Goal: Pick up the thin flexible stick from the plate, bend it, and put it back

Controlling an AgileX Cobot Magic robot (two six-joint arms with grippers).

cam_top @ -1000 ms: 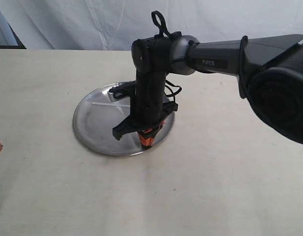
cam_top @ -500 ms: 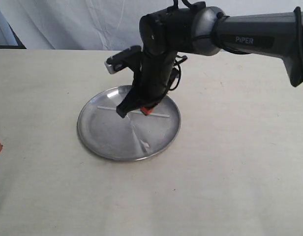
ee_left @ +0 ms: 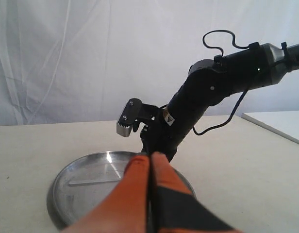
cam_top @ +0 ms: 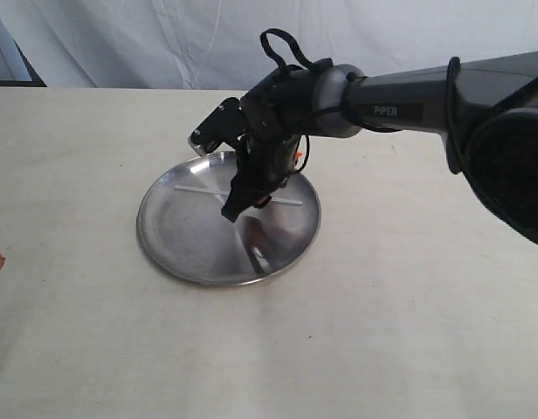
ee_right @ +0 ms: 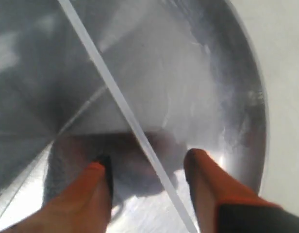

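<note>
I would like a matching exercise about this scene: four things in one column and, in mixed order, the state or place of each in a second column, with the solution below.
Column one
1. thin flexible stick
2. plate
3. right gripper
4. left gripper

Column two
A. shut, holding nothing
B. resting on the beige table
C. lying flat on the shiny steel surface
D. open, with one tip on each side of the whitish strip

Pairs: 1-C, 2-B, 3-D, 4-A
</note>
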